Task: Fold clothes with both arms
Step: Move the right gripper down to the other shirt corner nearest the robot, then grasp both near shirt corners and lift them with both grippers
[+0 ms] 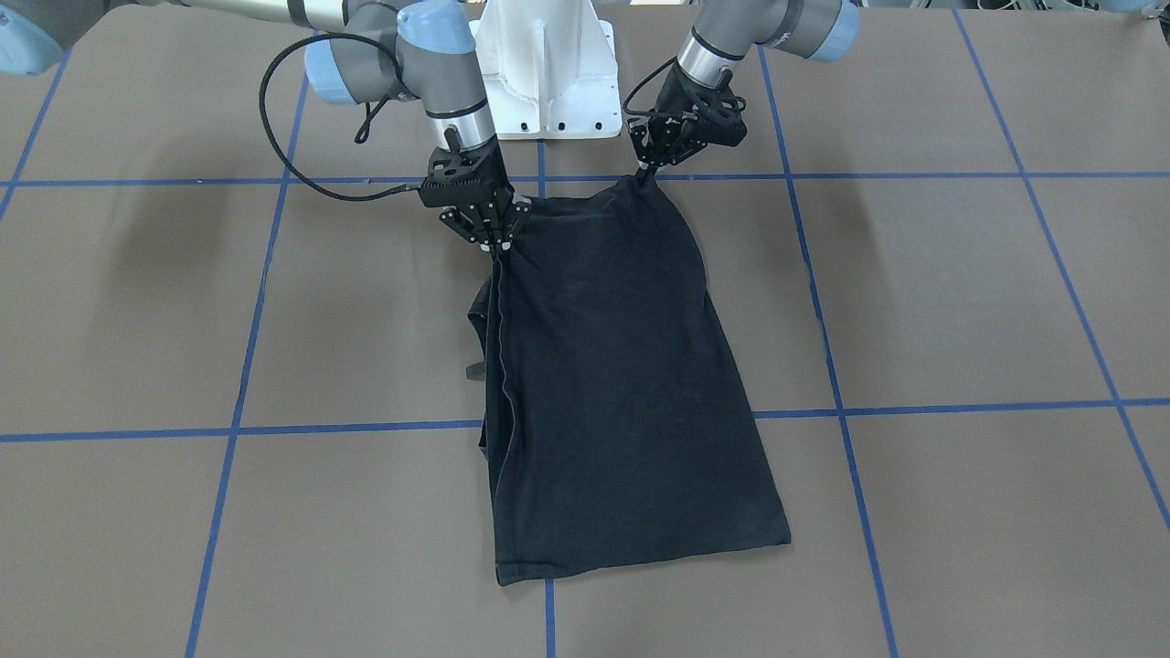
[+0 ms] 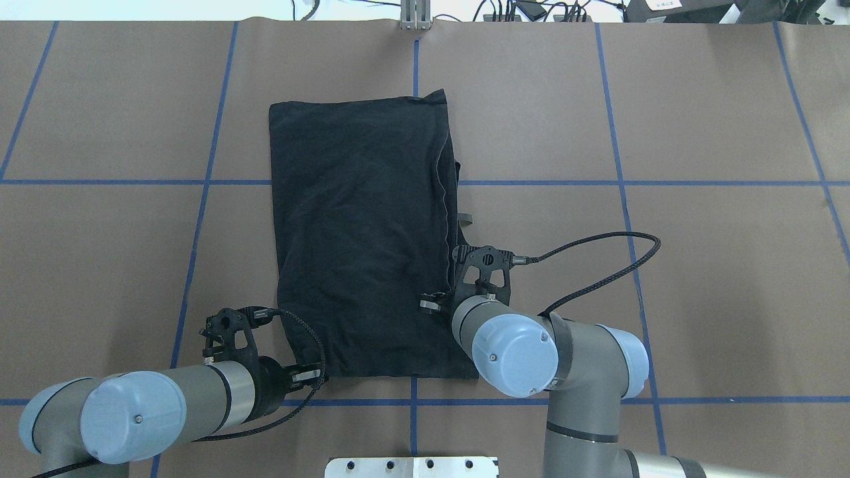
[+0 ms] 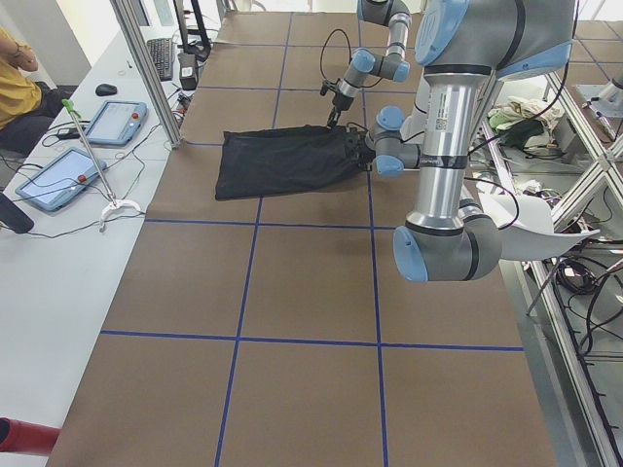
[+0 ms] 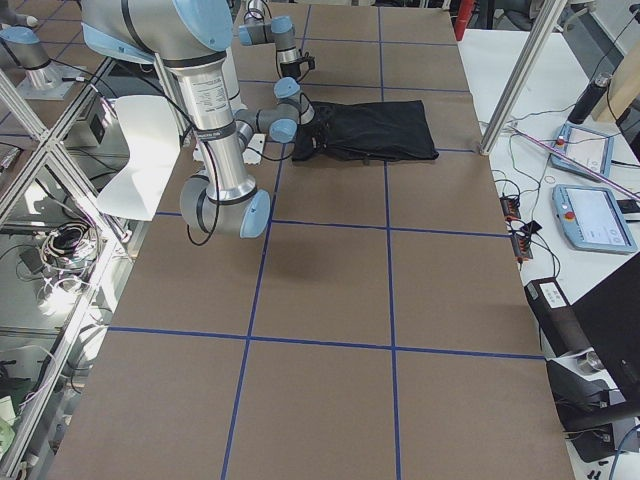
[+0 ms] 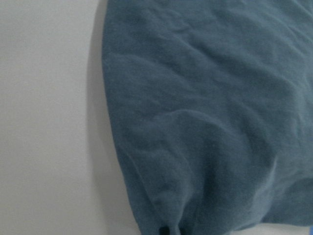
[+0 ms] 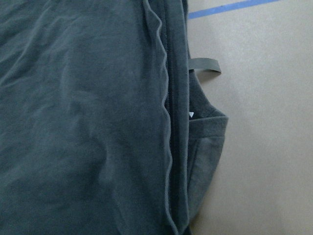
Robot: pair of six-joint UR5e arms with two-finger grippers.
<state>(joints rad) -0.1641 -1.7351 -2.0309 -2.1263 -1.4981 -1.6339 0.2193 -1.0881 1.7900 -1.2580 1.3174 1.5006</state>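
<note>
Now both pincers gripping shirt's (image 1: 622,384) near end: left pincer (image 1: 648,174) clamped on one corner, right pincer (image 1: 499,243) clamped on layered edge by other corner. Rest lying flat on desk (image 1: 960,302), stretching away from pincers. Risk: right pinch catching only top layer, tucked sleeve (image 6: 208,142) spilling out; fold skewing if pincers moving unevenly. No container showing.

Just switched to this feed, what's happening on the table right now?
A black T-shirt lies on the table, already folded lengthwise into a long strip. The left gripper pinches one corner of the end by the white pedestal, and the right gripper pinches the other, on the layered edge. Those corners look slightly raised; the far end lies flat.
</note>
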